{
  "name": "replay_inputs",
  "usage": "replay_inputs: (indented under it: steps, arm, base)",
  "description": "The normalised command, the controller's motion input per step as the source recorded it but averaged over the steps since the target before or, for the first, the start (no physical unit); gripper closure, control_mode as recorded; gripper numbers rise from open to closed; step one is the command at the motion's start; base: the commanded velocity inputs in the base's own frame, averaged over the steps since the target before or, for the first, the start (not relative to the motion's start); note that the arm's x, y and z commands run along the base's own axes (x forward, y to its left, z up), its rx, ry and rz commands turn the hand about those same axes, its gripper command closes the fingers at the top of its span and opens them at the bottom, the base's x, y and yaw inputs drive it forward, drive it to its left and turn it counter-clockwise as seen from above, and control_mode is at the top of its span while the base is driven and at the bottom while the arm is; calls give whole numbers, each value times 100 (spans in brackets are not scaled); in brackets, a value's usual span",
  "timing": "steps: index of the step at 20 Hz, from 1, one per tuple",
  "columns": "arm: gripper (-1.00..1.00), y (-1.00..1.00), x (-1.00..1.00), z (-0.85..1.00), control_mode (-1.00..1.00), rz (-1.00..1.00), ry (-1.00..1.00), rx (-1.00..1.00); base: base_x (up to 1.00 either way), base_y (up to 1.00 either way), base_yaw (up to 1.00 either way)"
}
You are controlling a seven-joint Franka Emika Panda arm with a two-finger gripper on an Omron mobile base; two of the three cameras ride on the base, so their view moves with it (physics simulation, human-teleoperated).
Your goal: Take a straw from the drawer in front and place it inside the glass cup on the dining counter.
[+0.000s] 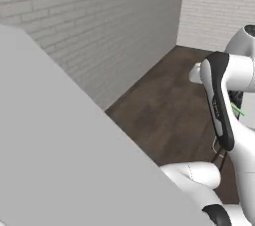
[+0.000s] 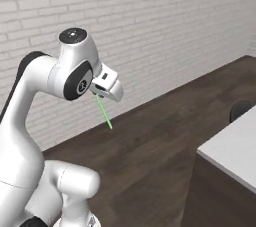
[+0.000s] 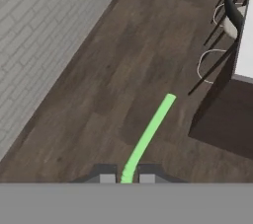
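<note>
Claw [image 3: 127,178] clamped on thin bright green straw [image 3: 148,136], above dark wood plank floor [image 3: 99,94]; pale brick wall [image 2: 150,31] behind; white-topped tabletop [image 2: 232,151] well right.

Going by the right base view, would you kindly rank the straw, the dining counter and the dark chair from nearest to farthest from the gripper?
1. The straw: held in the shut gripper, hanging down from it.
2. The dining counter: lower right, across the wood floor.
3. The dark chair: at the right edge, just behind the counter's far side, slightly farther.
</note>
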Motion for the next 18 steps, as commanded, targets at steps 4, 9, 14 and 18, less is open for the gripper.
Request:
replay_inputs:
  steps: [4,9,14,18]
  arm:
    - [100,0,0,0,100,0,0,0]
    - [100,0,0,0,100,0,0,0]
    - [100,0,0,0,100,0,0,0]
    - [100,0,0,0,100,0,0,0]
  base:
    - [100,59,-39]
    - [100,52,-36]
    - [100,43,-34]
    - [100,22,-27]
